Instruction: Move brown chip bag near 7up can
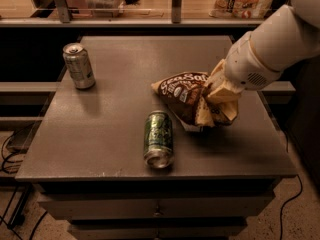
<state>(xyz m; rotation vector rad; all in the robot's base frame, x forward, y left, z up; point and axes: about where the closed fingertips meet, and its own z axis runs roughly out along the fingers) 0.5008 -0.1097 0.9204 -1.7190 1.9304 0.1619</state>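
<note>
The grey desk carries everything. The white arm reaches in from the right. The brown chip bag hangs crumpled over the desk's right half, its near edge raised above a shadow. A dark green can lies on its side just in front of the bag. The 7up can stands upright at the far left, well apart from the bag. The claw is clenched on the bag's right end.

Crumpled brown chip bag partly hides the gripper's fingers.

Grey drawer cabinet, speckled floor
</note>
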